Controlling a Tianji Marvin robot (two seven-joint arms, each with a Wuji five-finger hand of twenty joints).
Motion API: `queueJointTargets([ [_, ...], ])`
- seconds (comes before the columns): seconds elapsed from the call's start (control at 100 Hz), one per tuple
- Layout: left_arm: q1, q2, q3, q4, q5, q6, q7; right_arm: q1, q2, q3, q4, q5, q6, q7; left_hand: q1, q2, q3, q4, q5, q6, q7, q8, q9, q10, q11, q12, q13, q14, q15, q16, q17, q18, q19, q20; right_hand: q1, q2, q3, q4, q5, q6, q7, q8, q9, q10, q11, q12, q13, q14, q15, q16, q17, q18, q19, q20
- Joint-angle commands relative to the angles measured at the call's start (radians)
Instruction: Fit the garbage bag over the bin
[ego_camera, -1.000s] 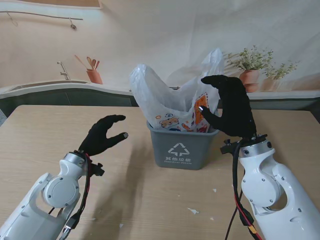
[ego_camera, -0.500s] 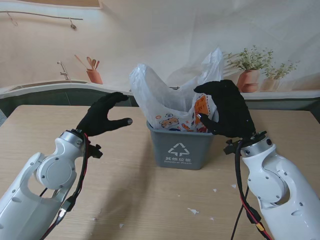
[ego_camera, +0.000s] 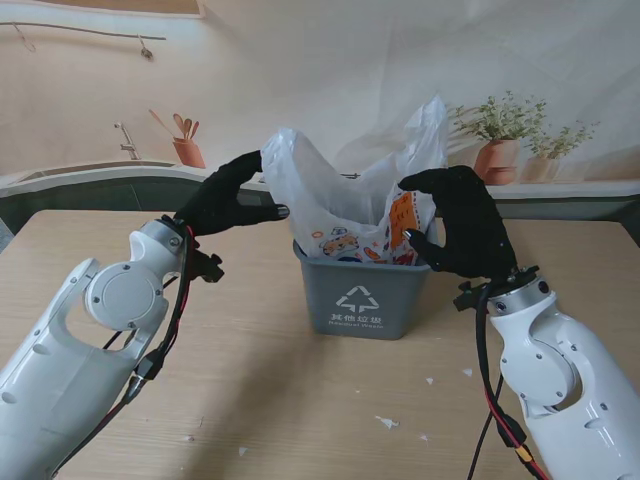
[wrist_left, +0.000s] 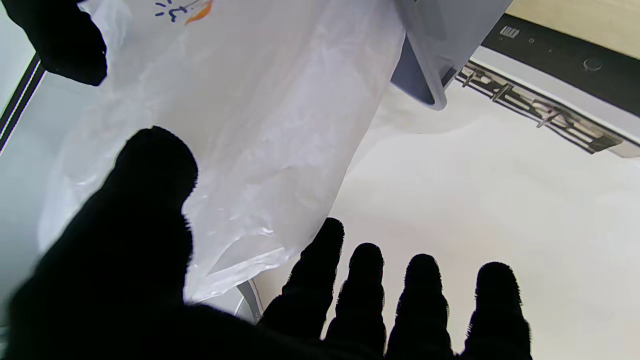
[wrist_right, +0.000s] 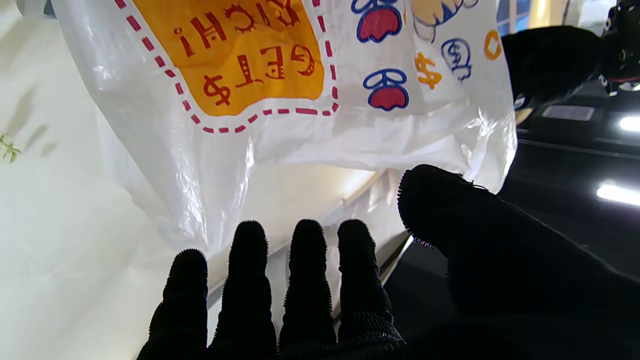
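Note:
A grey bin (ego_camera: 355, 295) with a recycling mark stands mid-table. A white translucent garbage bag (ego_camera: 340, 200) with cartoon prints sits in it, and its top stands loose well above the rim. My left hand (ego_camera: 232, 195), in a black glove, is open at the bag's upper left edge, thumb and fingers spread. In the left wrist view the bag (wrist_left: 240, 125) hangs just beyond the thumb and fingertips (wrist_left: 365, 270), beside the bin rim (wrist_left: 425, 75). My right hand (ego_camera: 460, 225) is open at the bag's right side, curled around its orange patch (wrist_right: 240, 55), with no grip visible.
Small white paper scraps (ego_camera: 388, 422) lie on the wooden table nearer to me than the bin. Behind the table runs a counter with potted plants (ego_camera: 505, 135) at the right and a utensil pot (ego_camera: 187, 150) and tap at the left.
My left hand has risen and travelled right, from over the table to the bag's left edge. My right hand dropped slightly and closed in on the bag's right side.

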Motion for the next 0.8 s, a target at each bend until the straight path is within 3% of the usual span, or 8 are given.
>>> queueJointTargets([
  [0.0,-0.011,-0.012,0.007,0.002,0.015,-0.009,0.0,-0.001,-0.002,0.0,0.007,-0.006,-0.005,0.017,-0.013,-0.034,0.005,-0.041,0.005,-0.03,0.01,0.008,-0.028,-0.046,-0.022,-0.002,-0.043,-0.03,-0.023,0.012,-0.012,-0.018,-0.036,0.027,-0.022,-0.029,0.034,0.027,-0.025,-0.024,0.009,-0.007,-0.012,-0.02,0.026,0.012,0.017,-0.002,0.009,0.013,0.003,0.012,0.016,0.026],
  [0.24,-0.024,-0.021,0.022,0.004,-0.031,-0.036,0.019,0.007,0.001,-0.002,0.011,-0.025,-0.018,0.013,-0.017,-0.042,0.024,-0.043,0.005,-0.03,0.016,0.012,-0.026,-0.05,-0.024,0.004,-0.041,-0.031,-0.026,0.012,-0.015,-0.017,-0.061,0.038,-0.02,-0.032,0.038,0.026,-0.026,-0.027,0.013,-0.014,-0.012,-0.028,0.028,0.01,0.019,-0.001,0.011,0.014,0.005,0.014,0.015,0.026],
  [0.46,-0.028,-0.018,0.023,0.0,-0.031,-0.023,0.005,0.018,0.004,-0.004,-0.007,-0.044,-0.042,0.017,-0.018,-0.057,0.041,-0.046,-0.001,-0.011,-0.006,0.001,-0.031,-0.051,-0.05,-0.012,-0.047,-0.035,-0.048,-0.002,-0.018,-0.019,-0.114,0.047,-0.011,-0.042,0.05,0.026,-0.022,-0.044,0.014,-0.017,-0.01,-0.055,0.023,0.006,0.026,0.001,0.014,0.015,0.007,0.017,0.014,0.024],
  [0.79,-0.056,-0.009,0.043,0.023,-0.023,-0.035,-0.036,0.085,0.024,-0.024,-0.017,-0.066,-0.078,0.12,-0.013,-0.133,0.141,-0.061,-0.01,-0.002,-0.026,-0.011,-0.041,-0.06,-0.077,0.0,-0.051,-0.039,-0.065,-0.003,-0.016,-0.015,-0.178,0.082,-0.01,-0.116,0.16,0.015,0.052,-0.088,0.017,-0.033,0.058,-0.091,0.004,0.002,0.046,-0.001,0.012,0.015,0.023,0.026,0.01,0.013],
])
